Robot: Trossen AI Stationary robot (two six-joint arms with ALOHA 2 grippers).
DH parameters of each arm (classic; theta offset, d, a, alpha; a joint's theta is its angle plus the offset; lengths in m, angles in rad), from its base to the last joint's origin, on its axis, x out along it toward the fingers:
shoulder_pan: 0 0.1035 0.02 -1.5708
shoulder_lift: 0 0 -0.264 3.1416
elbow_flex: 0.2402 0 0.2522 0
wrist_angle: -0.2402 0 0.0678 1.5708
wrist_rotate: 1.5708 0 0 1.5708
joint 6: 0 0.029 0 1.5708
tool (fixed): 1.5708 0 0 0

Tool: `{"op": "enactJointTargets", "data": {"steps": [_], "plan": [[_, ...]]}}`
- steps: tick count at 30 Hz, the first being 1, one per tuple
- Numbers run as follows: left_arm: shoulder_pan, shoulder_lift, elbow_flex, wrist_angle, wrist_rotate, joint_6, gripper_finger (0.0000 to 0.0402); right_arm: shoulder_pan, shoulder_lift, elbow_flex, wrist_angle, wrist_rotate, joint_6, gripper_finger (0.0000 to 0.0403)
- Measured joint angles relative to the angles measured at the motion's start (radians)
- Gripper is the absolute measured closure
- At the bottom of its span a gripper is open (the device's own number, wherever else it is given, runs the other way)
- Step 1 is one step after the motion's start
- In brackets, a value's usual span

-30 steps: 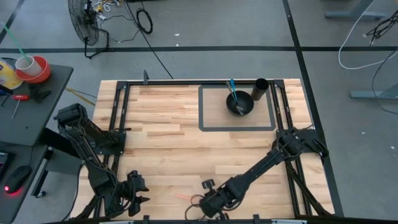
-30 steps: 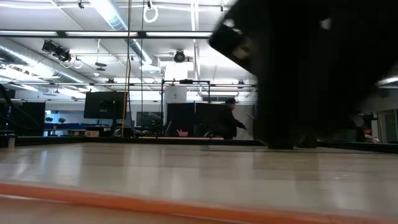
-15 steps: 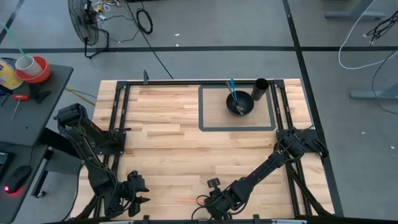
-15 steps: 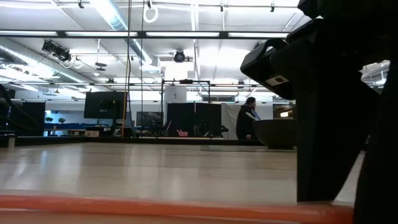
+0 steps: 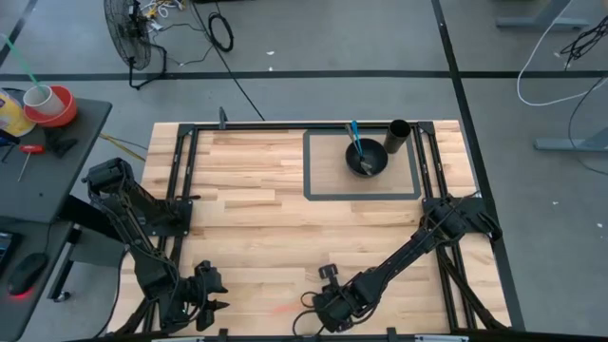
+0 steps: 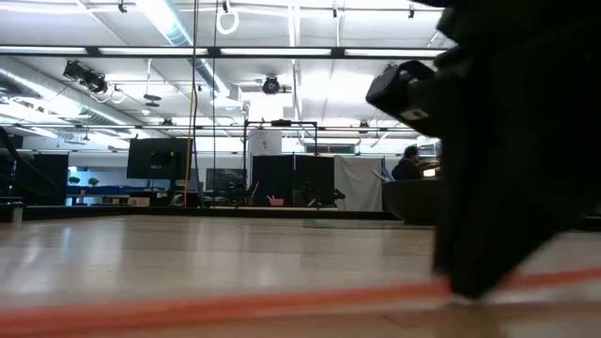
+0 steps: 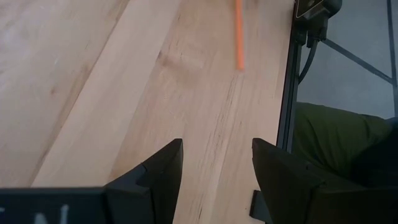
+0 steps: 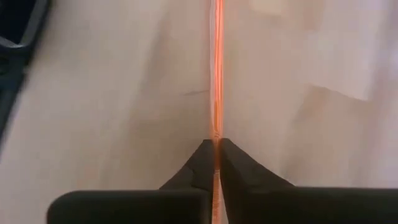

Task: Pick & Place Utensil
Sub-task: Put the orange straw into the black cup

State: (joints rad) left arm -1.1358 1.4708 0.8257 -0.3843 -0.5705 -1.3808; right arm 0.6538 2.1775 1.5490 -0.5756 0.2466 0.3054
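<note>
The utensil is a thin orange stick (image 8: 217, 74) near the table's near edge, faint in the high view (image 5: 285, 310) and a blurred orange line in the low view (image 6: 235, 305). My right gripper (image 5: 328, 309) sits low at the stick's right end and is shut on it (image 8: 217, 146). My left gripper (image 7: 217, 165) waits open at the near left corner (image 5: 201, 290), with the stick (image 7: 238, 37) ahead of it. A black bowl (image 5: 367, 157) holding a blue-handled utensil (image 5: 353, 133) stands on a dark-edged mat (image 5: 313, 166). My right gripper pinches the orange stick's end (image 8: 217, 134) between its two fingers. The fingers come low from the table's right, pointing along the stick, which runs straight on past them toward the left. In the low view the stick slants up slightly toward the gripper (image 6: 507, 188).
A black cup (image 5: 399, 133) stands beside the bowl at the far right. Black frame rails (image 5: 185, 180) run along the left, right and far sides. Bare wood (image 5: 256, 218) spreads across the middle. A person (image 6: 408, 167) shows in the room far behind.
My right gripper has shifted a little toward the table's right along the near edge. In the low view the orange stick, which first sloped down to the right and then lay level, now rises toward the gripper at its right end.
</note>
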Motion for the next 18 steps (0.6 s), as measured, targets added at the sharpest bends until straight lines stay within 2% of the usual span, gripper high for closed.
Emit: {"op": "enactJointTargets", "data": {"steps": [4,9,15,18], "plan": [[0.000,0.000,0.000,0.000,0.000,0.000,0.0204,-0.020,-0.081,0.001,-0.096,0.076,0.029,0.0377],[0.000,0.000,0.000,0.000,0.000,0.000,0.0204,-0.043,-0.217,0.002,-0.233,0.200,0.080,0.0388],[0.000,0.000,0.000,0.001,0.000,0.000,0.0204,-0.077,-0.403,0.002,-0.386,0.467,0.293,0.0391],[0.000,0.000,0.000,0.011,0.000,0.000,0.0204,-0.096,-0.485,0.002,-0.514,0.565,0.428,0.0391]]}}
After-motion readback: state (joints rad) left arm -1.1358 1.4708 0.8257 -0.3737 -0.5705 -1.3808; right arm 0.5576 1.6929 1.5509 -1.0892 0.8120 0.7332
